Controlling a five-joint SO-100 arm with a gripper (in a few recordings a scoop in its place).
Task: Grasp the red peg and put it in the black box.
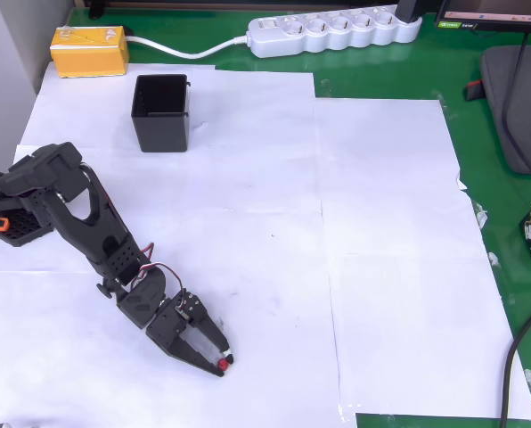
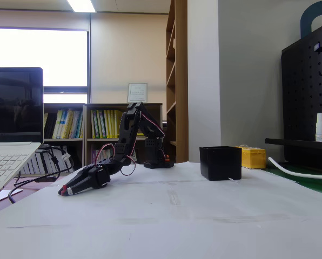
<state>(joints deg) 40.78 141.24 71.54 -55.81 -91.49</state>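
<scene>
At the near edge of the white paper sheets [image 1: 248, 223], the red peg [image 1: 223, 363] sits right at the tips of my gripper [image 1: 221, 365], seen from overhead. The fingers look drawn together around the peg, though I cannot tell whether they truly clamp it or merely touch it. In the fixed view the gripper [image 2: 62, 191] lies low, its tip at the paper. My arm [image 1: 96, 236] stretches out from its base at the left of the overhead view, folded down and forward. The black box [image 1: 160, 111] stands well apart, upright, near the yellow block [image 1: 89, 50].
</scene>
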